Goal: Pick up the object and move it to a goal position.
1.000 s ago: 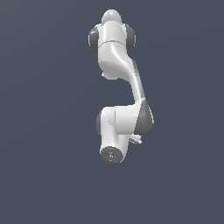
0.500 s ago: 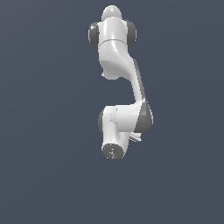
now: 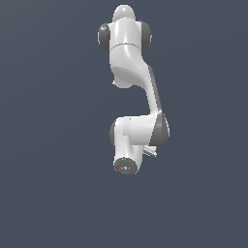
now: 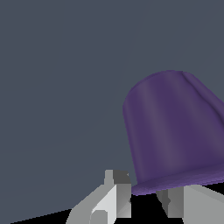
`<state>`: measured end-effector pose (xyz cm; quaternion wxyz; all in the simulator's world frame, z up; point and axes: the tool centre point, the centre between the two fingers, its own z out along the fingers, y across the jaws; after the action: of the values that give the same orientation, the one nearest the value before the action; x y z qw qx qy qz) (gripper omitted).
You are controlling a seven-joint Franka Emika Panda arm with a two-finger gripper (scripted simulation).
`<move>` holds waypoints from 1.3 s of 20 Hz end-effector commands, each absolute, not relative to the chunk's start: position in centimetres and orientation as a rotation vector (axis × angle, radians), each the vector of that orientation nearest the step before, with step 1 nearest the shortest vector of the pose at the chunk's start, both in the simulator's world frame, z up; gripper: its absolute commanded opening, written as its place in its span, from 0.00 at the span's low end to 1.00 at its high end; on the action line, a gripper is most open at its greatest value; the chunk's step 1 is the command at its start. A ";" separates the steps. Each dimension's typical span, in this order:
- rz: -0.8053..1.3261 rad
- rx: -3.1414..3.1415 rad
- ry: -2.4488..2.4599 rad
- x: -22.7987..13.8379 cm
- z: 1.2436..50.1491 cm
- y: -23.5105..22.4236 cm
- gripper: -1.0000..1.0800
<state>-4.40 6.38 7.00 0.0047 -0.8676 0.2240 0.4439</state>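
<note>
The purple cup-like object (image 4: 175, 131) fills much of the wrist view, its ridged rim right at my fingertips. My gripper (image 4: 143, 189) has its two grey fingers (image 4: 114, 194) close together, and they appear to pinch the object's rim. In the exterior view the white arm (image 3: 131, 63) is seen from above. Its last links (image 3: 138, 135) hide the gripper and the object, and only a small grey part of the hand (image 3: 150, 152) sticks out.
A plain dark grey floor (image 3: 48, 145) lies all around the arm. No other objects or containers show in either view, but the floor's edge shows against black at the bottom of the wrist view.
The arm has shifted slightly toward the top of the exterior view. Its pose is nearly the same otherwise.
</note>
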 end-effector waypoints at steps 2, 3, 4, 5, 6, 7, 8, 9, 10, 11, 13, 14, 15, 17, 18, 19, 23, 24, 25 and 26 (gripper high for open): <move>1.391 -2.718 0.703 -4.4 7.0 6.3 0.00; 1.391 -2.718 0.703 -4.4 7.0 6.3 0.00; 1.391 -2.718 0.703 -4.4 7.0 6.3 0.00; 1.391 -2.718 0.703 -4.4 7.0 6.3 0.00; 1.391 -2.718 0.703 -4.4 7.0 6.3 0.00; 1.390 -2.718 0.702 -4.4 7.0 6.4 0.00; 1.390 -2.718 0.702 -4.4 7.0 6.4 0.00; 1.390 -2.718 0.702 -4.4 7.0 6.4 0.00; 1.390 -2.718 0.702 -4.5 7.1 6.5 0.00; 1.390 -2.718 0.702 -4.5 7.2 6.6 0.00; 1.390 -2.718 0.702 -4.7 7.4 6.9 0.00; 1.390 -2.718 0.702 -4.8 7.6 7.1 0.00; 1.390 -2.718 0.702 -4.9 7.8 7.4 0.00; 1.390 -2.718 0.702 -5.2 8.3 8.0 0.00; 1.390 -2.718 0.702 -5.3 8.5 8.4 0.00; 1.390 -2.718 0.702 -5.5 8.9 8.8 0.00; 1.391 -2.718 0.702 -6.6 10.7 11.1 0.00; 1.391 -2.718 0.702 -6.9 11.3 11.9 0.00; 1.392 -2.719 0.702 -7.3 11.9 12.7 0.00; 1.392 -2.719 0.702 -7.7 12.5 13.5 0.00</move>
<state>-7.15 12.27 11.51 0.0038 -0.8670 0.2247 0.4448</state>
